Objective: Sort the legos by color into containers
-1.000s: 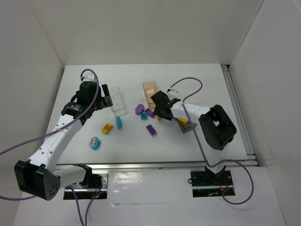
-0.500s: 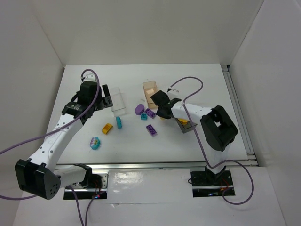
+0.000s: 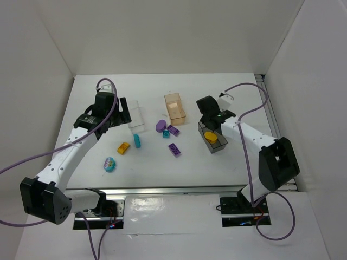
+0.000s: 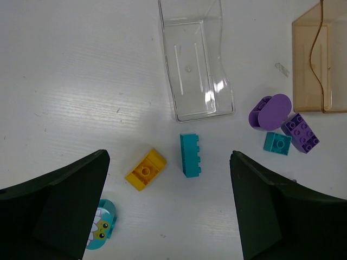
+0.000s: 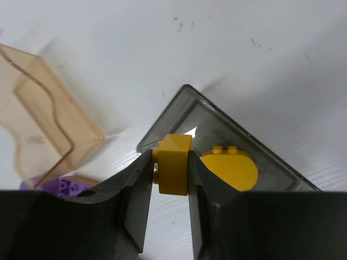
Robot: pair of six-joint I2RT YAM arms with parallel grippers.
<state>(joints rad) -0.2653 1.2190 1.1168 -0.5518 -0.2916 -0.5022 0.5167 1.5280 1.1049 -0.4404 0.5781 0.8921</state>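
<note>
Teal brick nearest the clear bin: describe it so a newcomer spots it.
Start at the clear bin, left of centre on the table. Just off its near end lies the teal brick, beside a yellow brick. It is long and narrow, unlike the small square teal brick by the purple pieces.

The right gripper (image 5: 171, 161) pinches a yellow brick (image 5: 173, 174) at the grey bin's (image 5: 259, 145) left corner, with a rounded yellow piece (image 5: 230, 168) inside it, and the orange bin (image 5: 47, 120) and a purple brick (image 5: 65, 187) to the left.
</note>
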